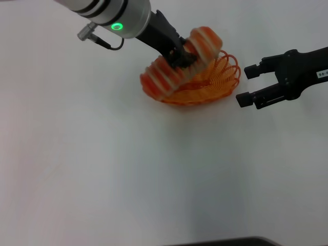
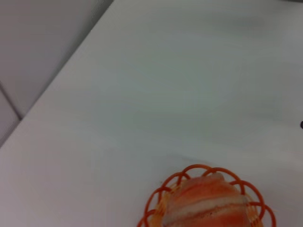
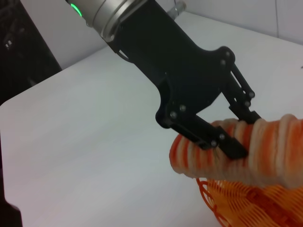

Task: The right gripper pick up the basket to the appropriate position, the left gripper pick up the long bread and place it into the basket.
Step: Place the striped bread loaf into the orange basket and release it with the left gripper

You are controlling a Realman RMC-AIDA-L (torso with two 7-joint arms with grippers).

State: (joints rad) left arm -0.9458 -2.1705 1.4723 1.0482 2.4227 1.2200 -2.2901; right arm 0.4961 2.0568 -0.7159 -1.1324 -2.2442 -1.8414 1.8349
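Note:
The long bread (image 1: 169, 74), orange-red with cream stripes, is tilted over the orange basket (image 1: 215, 84), its low end by the basket's left rim and its high end up at the back. My left gripper (image 1: 182, 55) is shut on the bread's middle. In the right wrist view the left gripper (image 3: 239, 135) clamps the bread (image 3: 265, 151) just above the basket (image 3: 246, 203). In the left wrist view the bread's end (image 2: 206, 203) shows above the basket rim (image 2: 156, 194). My right gripper (image 1: 247, 84) is open and empty just right of the basket.
The white table (image 1: 128, 169) spreads all around the basket. A dark edge (image 1: 225, 242) shows at the table's near side. In the left wrist view the table's edge (image 2: 57, 80) borders a grey wall.

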